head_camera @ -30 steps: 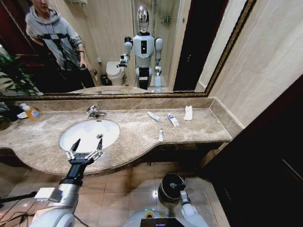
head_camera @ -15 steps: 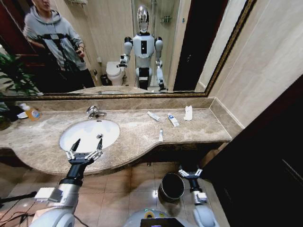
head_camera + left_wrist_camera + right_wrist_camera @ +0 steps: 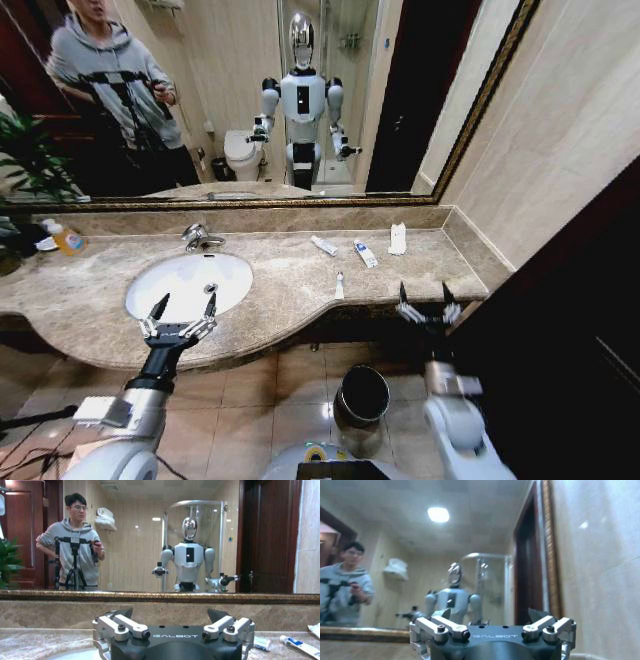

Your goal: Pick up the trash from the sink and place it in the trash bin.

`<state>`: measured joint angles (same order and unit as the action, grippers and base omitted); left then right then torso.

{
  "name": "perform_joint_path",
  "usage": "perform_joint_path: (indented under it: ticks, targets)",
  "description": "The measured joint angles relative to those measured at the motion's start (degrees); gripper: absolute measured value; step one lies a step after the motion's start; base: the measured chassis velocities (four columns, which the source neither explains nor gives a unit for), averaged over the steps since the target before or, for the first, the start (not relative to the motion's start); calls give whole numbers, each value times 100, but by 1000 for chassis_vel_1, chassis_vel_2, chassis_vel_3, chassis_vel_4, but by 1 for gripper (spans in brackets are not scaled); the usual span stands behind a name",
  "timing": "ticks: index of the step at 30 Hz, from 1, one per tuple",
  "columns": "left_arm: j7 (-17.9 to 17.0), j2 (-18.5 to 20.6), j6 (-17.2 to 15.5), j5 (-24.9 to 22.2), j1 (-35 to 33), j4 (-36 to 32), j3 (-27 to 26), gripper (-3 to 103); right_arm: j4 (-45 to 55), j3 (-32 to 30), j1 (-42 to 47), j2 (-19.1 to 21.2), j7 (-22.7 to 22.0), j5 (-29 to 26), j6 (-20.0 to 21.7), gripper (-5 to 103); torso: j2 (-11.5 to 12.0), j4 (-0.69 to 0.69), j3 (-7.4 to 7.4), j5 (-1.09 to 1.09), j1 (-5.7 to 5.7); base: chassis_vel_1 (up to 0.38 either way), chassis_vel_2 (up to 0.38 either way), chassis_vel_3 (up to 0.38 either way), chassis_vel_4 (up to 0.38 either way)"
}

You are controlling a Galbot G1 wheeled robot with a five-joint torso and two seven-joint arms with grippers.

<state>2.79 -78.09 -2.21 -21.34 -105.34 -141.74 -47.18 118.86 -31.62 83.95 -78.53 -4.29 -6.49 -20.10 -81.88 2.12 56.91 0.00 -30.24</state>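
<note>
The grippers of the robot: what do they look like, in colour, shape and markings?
Both the left gripper and the right gripper have a black body marked GALBOT in white, silver metal linkages with black screws, and two dark pointed fingertips. The arms behind them are silver-grey with black wrists.

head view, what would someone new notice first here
Probably the two open grippers: the left gripper held over the front rim of the white sink, the right gripper raised at the front edge of the marble countertop, near its right end. Next, the small bits of trash scattered on the countertop right of the basin, and the black trash bin on the floor below.
</note>
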Motion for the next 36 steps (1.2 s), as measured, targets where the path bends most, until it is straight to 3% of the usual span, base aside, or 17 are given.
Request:
perform_joint_path:
  ticks: [3, 8, 17, 27, 35, 36]
  targets:
    - [0, 0, 0, 0, 0, 0, 0, 100, 222, 523, 59, 219, 149, -223, 636, 100, 0, -2, 0, -1, 1, 0, 0, 0, 0]
    - [0, 0, 0, 0, 0, 0, 0, 100, 144, 1406, -154, 370, 83, -65, 1134, 100, 0, -1, 0, -1, 1, 0, 0, 0, 0]
    - [1, 0, 0, 0, 0, 0, 0, 100, -630, 2392, -1012, 505, -271, 66, 1920, 100, 0, -1, 0, -2, 1, 0, 0, 0, 0]
    - [0, 0, 0, 0, 0, 0, 0, 100, -1668, 2538, -1743, 507, -280, 30, 2138, 100, 0, -1, 0, 0, 1, 0, 0, 0, 0]
    - [0, 0, 0, 0, 0, 0, 0, 100, -1919, 2392, -1991, 734, -124, -89, 2284, 103, 0, -1, 0, -1, 1, 0, 0, 0, 0]
    - [0, 0, 0, 0, 0, 0, 0, 100, -1956, 2381, -1990, 744, -85, -95, 2290, 99, 0, -2, 0, -1, 0, 0, 0, 0, 0]
